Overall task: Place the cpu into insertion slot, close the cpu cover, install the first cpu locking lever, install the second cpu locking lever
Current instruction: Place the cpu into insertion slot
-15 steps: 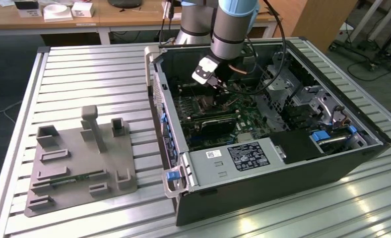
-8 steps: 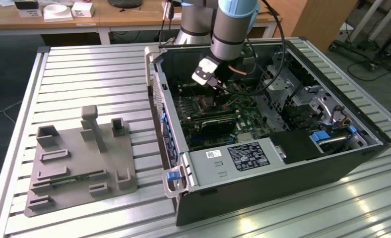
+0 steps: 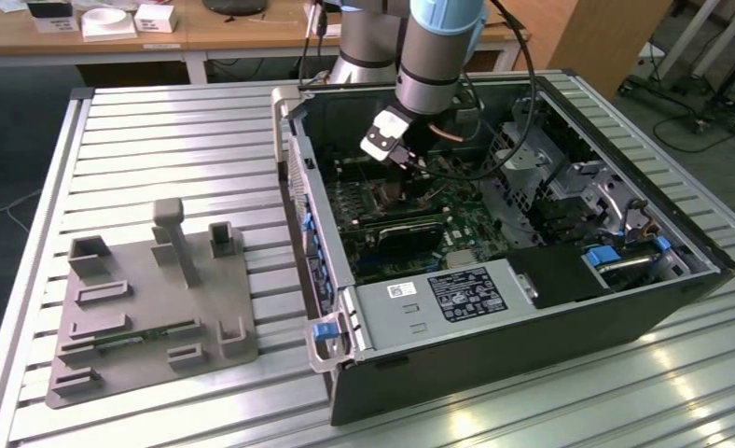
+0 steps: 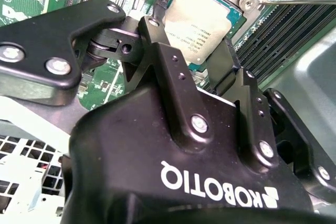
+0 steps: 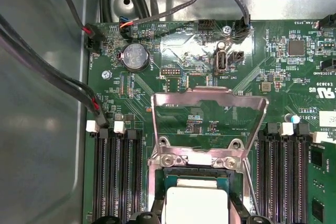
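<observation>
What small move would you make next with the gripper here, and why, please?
Probably settle the cpu squarely into the insertion slot before anything else: the gripper sits right over it, the cpu cover stands hinged open, and I cannot tell whether the chip is fully seated.

Slatted table (image 3: pixel 169 140): computer case (image 3: pixel 505 373), grey fixture (image 3: pixel 144 317).

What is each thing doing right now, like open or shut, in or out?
cpu: lying in the insertion slot, silvery top up.
cpu cover: open, tipped up off the slot.
computer case: side open, insides showing.
gripper: down inside the case, right over the cpu.
</observation>
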`<state>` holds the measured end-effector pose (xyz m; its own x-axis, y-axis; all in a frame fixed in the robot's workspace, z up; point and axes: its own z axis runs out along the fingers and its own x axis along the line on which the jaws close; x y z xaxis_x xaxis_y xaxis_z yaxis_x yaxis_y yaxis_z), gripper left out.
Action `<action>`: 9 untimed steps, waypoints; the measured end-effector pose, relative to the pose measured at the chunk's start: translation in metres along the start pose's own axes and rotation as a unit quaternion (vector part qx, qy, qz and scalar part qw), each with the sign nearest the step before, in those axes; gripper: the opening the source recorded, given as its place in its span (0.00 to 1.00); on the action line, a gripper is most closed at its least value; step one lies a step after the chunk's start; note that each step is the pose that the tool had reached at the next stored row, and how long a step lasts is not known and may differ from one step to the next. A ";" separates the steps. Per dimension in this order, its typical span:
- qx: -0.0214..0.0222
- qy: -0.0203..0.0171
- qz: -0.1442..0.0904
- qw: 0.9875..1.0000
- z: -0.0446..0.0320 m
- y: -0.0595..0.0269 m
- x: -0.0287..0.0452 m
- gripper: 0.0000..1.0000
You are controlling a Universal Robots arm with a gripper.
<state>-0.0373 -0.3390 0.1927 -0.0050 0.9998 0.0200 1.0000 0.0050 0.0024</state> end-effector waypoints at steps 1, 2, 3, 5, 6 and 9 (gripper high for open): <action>0.000 0.000 0.000 1.000 0.0000 0.0001 0.0000 0.54; 0.000 0.000 0.001 1.000 0.0000 0.0001 0.0000 0.54; 0.000 0.000 0.004 1.000 0.0000 0.0003 -0.0001 0.54; 0.000 0.000 0.006 1.000 0.0002 0.0003 -0.0002 0.54; 0.000 0.000 0.006 1.000 0.0002 0.0003 -0.0002 0.54; 0.000 0.000 0.006 1.000 0.0003 0.0003 -0.0003 0.54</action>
<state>-0.0369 -0.3394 0.1924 0.0074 0.9998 0.0193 1.0000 -0.0074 0.0024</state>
